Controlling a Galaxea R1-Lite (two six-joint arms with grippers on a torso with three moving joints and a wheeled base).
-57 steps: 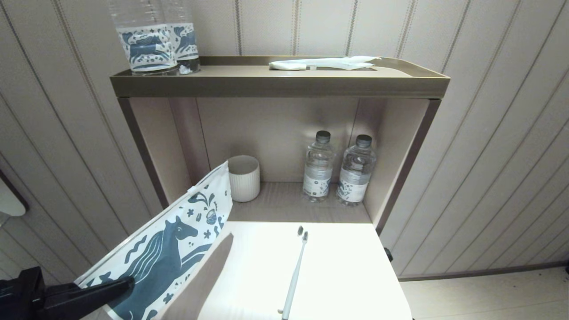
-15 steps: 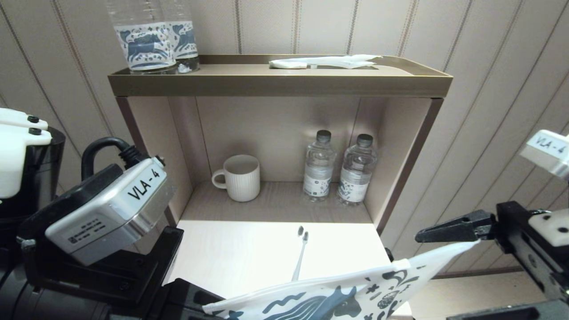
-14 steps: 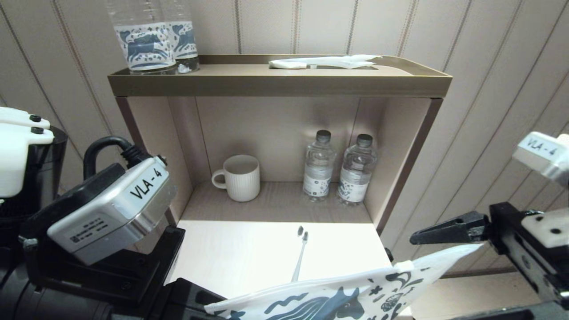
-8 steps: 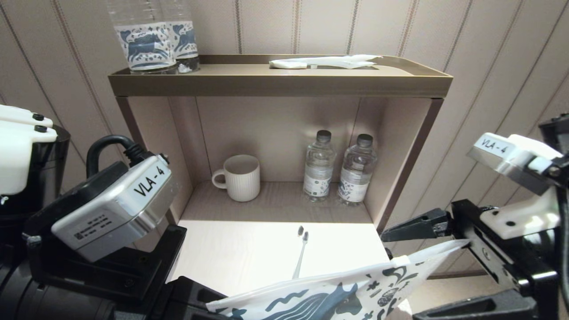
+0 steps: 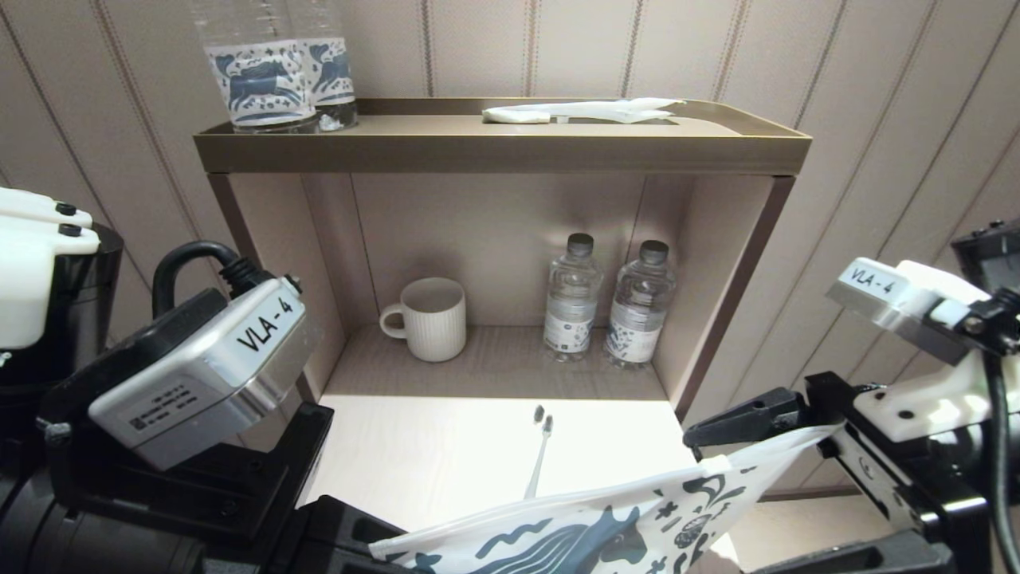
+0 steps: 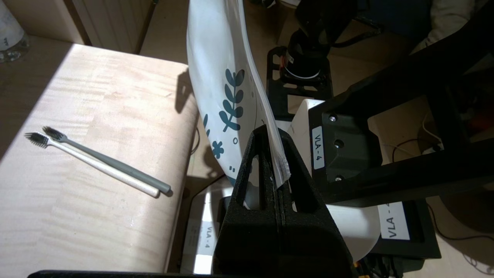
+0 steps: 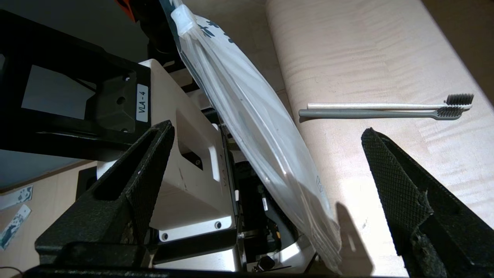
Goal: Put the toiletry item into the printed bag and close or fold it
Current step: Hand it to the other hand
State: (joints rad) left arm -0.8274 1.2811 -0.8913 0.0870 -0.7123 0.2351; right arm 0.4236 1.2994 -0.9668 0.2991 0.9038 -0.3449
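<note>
Toothbrushes (image 5: 539,454), one pale and one grey, lie side by side on the light wooden counter (image 5: 446,454), untouched, bristles toward the shelf unit (image 5: 502,143). Just in front of the counter the printed bag (image 5: 629,526) hangs in the air, stretched across between the two arms. The left gripper (image 6: 274,162), low at the counter's near edge, is clamped tight on one end of the bag. The right gripper (image 7: 266,170) stands with its fingers (image 7: 148,170) spread wide on either side of the bag's other end, gripping nothing; its upper finger shows just above the bag's corner in the head view. A mug (image 5: 426,319) and two water bottles (image 5: 610,307) stand in the recess behind.
</note>
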